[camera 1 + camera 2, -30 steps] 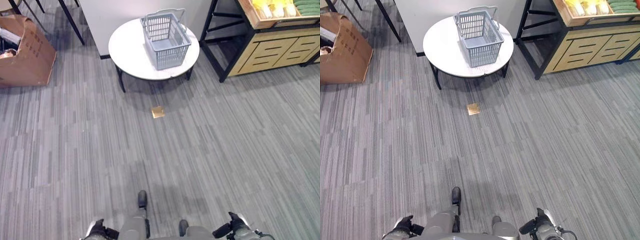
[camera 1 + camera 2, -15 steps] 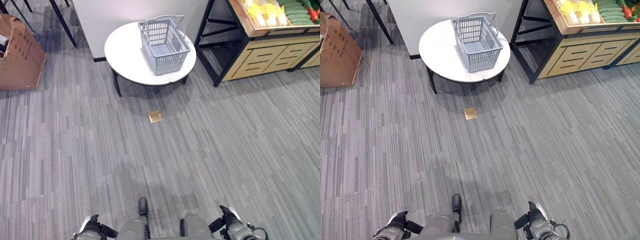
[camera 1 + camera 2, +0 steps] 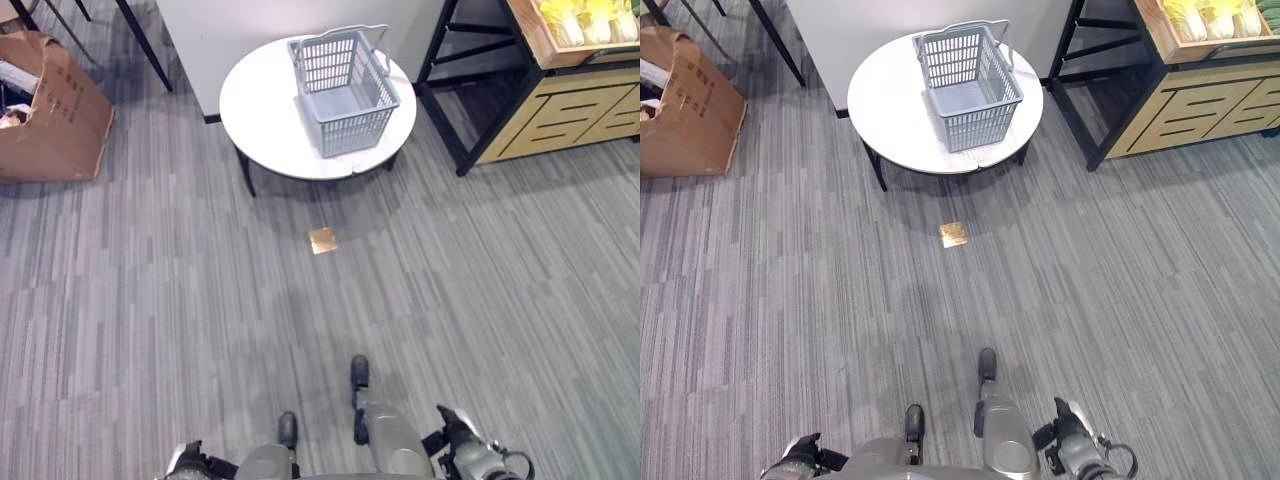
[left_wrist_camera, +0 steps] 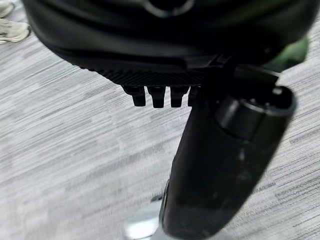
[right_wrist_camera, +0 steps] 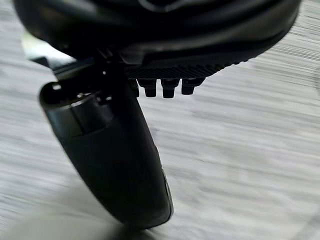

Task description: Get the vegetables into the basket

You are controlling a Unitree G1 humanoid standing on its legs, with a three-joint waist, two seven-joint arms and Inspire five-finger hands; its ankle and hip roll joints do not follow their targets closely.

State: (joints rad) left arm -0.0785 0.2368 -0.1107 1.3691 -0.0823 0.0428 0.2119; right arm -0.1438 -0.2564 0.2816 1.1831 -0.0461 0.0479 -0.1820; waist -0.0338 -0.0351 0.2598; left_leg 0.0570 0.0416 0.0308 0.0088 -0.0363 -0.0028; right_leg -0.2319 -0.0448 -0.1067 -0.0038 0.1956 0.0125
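Grey carpet stretches to a far round tabletop bearing the empty basket, vegetables sit shelved far right, both hands, left hand and right hand, low with fingers straight, holding nothing, so all remains

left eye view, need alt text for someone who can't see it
An empty grey plastic basket stands on a round white table across grey striped carpet. A wooden produce shelf is at right, a brown cardboard box at left, and both dark hands, left hand and right hand, hang low.
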